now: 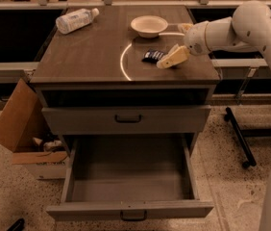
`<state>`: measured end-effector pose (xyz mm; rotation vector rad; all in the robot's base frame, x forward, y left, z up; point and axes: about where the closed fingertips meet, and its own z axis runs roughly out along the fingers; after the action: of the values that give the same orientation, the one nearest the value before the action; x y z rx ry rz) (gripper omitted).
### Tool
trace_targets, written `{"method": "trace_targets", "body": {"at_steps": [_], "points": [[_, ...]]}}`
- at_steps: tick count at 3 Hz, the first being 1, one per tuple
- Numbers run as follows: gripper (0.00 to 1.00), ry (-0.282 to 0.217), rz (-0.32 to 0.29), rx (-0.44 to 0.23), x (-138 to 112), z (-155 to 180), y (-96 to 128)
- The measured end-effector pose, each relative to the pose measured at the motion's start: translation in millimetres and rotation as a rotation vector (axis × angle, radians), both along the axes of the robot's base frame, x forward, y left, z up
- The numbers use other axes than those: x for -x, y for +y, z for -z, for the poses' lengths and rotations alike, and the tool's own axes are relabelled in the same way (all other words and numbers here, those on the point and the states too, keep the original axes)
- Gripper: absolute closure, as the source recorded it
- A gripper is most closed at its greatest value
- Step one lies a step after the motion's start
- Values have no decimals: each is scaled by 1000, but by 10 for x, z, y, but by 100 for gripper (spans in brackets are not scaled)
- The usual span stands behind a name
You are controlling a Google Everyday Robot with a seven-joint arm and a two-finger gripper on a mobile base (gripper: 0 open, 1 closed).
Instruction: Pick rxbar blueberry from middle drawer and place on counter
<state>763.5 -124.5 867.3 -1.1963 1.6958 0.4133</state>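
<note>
From where I stand, none of the printing can be read. The rxbar blueberry shows only a dark wrapper with a faint pale patch, and the label on the clear plastic bottle is a white blur. The bar lies flat on the counter, toward its right side, just right of the thin bright curved line and in front of the pale bowl. The gripper hangs over the right side of the counter at the end of the white arm, which reaches in from the right. Its two tan fingers are spread wide with nothing between them. The lower finger slants down to the wood with its tip in front of the bar, hiding its right part, though I can't say whether they actually touch. The other finger sits higher, near the bowl's rim. The bottle lies on its side at the far left corner, well apart from the bar. Below, the middle drawer is pulled fully out, showing a bare grey floor and a small black handle on its front. The drawer above it is closed. A cardboard box leans open on the speckled floor to the left of the cabinet.
</note>
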Motion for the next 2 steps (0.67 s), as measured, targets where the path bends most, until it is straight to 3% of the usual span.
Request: {"method": "trace_targets", "body": {"at_steps": [1,2], "points": [[0,0,0,0,-1,-2,0],[0,-118,27,-24,95,-517,-216]]}}
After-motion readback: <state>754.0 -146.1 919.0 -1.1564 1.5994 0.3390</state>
